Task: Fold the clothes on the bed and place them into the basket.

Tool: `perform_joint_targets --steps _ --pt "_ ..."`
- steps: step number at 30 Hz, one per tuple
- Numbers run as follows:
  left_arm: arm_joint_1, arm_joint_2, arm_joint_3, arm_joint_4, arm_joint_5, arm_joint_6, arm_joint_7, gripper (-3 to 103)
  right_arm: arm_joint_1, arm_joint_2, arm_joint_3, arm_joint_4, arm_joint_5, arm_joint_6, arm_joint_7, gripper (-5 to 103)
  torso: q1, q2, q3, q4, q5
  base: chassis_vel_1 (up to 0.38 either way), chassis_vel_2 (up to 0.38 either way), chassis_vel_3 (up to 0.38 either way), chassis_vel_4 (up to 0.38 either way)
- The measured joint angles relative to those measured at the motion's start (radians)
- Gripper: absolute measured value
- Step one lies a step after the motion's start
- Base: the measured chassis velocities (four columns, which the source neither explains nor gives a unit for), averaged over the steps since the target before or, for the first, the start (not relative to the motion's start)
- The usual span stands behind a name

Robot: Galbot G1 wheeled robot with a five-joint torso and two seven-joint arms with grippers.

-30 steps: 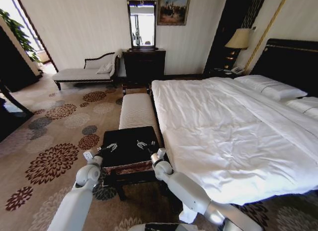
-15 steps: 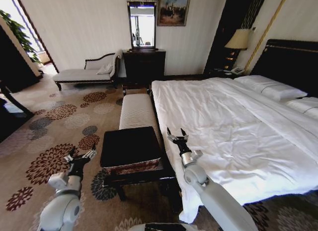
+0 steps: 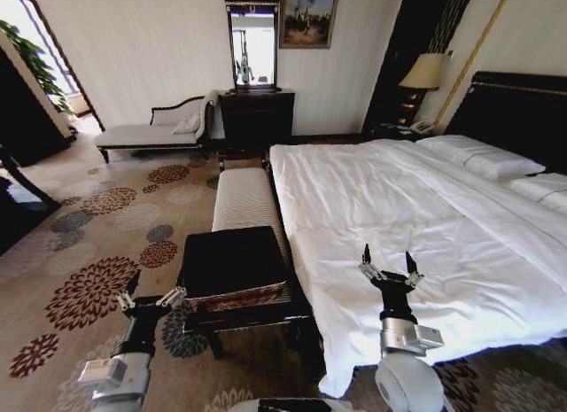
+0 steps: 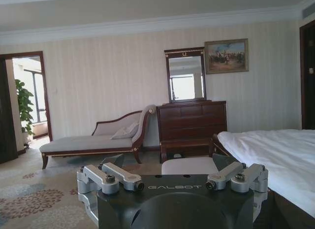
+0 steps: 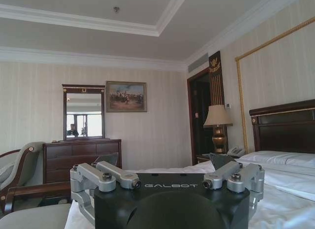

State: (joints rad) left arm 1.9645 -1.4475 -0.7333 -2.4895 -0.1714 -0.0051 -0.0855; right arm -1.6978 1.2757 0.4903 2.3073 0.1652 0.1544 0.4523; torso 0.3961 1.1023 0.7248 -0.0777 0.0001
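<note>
Wicker basket (image 3: 237, 296): brown woven sides, black lining, on a dark wooden stand; taken as the landmark for this entry. Dark fabric lies flat across its top; whether that is the black shirt or only the lining cannot be told, and no lettering can be made out.

Bed (image 3: 416, 226): white sheets, white pillows, black headboard; its foot corner stands just beside the basket on the robot's right side. Sheet surface is bare and rumpled.

Bench (image 3: 244, 198): narrow, white, upholstered; just beyond the basket, along the foot of the bed.

Left gripper (image 3: 151, 294): raised, pointing level forward, beside the basket on its left, over the patterned carpet (image 3: 93, 288), fingers spread apart, nothing between them.

Right gripper (image 3: 390, 268): raised, pointing about level forward, on the basket's right, over the near edge of the bed, fingers spread apart, nothing between them.

Dresser with mirror (image 3: 255, 111) and chaise (image 3: 155, 128): against the far wall, well beyond the basket
</note>
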Motion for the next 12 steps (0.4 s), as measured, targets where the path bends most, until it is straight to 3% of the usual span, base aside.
perform_joint_targets --steps 12 --pt "-0.006 0.002 0.001 0.005 -0.006 0.005 0.0 100 0.006 -0.001 -0.008 -0.009 0.007 0.001 -0.004 100 0.0 0.0 0.0 -0.0002 0.0 0.0 0.0 0.0 0.0"
